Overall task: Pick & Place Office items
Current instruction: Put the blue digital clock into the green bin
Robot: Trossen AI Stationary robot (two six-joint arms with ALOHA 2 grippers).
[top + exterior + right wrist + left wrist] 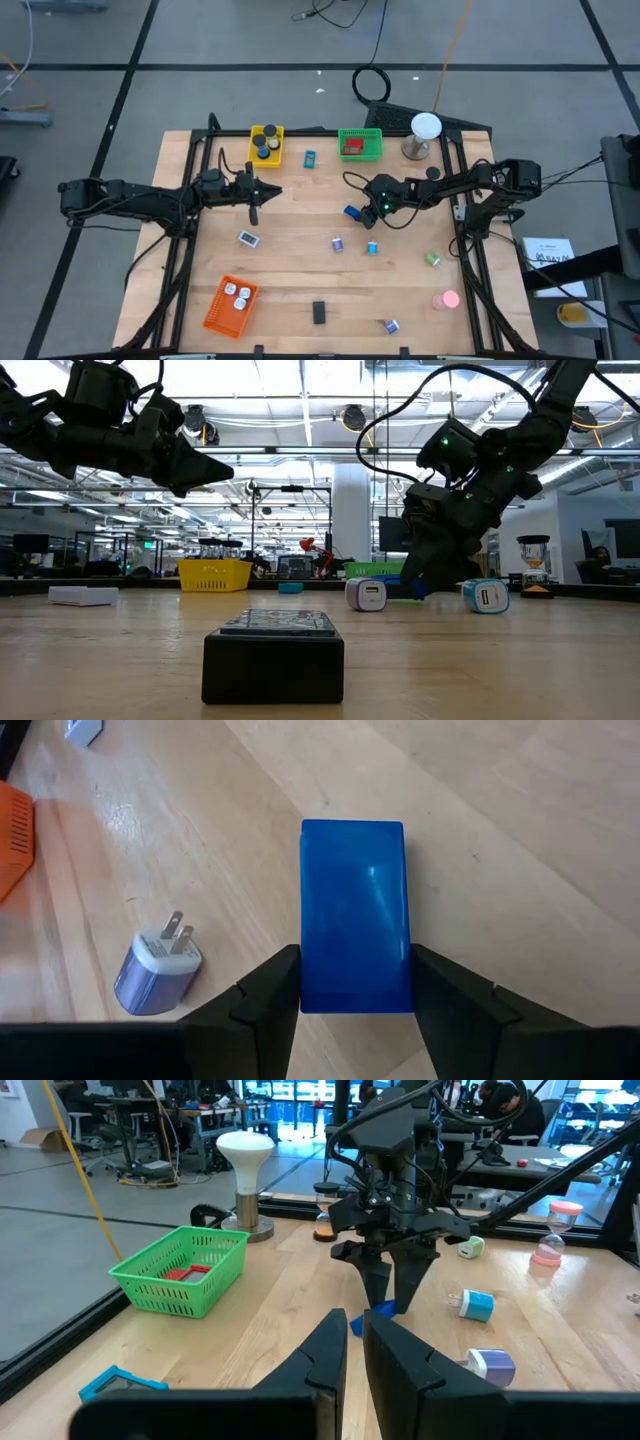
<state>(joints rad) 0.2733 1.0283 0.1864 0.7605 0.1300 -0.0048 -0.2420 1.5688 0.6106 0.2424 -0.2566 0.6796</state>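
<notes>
- Wooden bench (290, 270) under a bright open workshop, scattered with small office items and three slatted baskets: yellow (266, 145), green (360, 144), orange (231, 305).
- Right pincer (355, 982) down at bench centre, grasping nothing yet: fingers spread either side of the blue block (355, 915), one on each long flank, apparently just touching or a hair apart.
- Long axis of the blue block running straight ahead from the right pincer, between its fingers, so squeezing across the narrow width looks like the natural next move.
- Blue block flat on the wood, near a purple plug adapter (157, 972), well apart from the green basket beyond.
- Left pincer (355, 1342) raised over the bench's left half, clenched on nothing, pointing toward the right arm, clearly farther from the block.
- Judged early: most pieces unsorted.
</notes>
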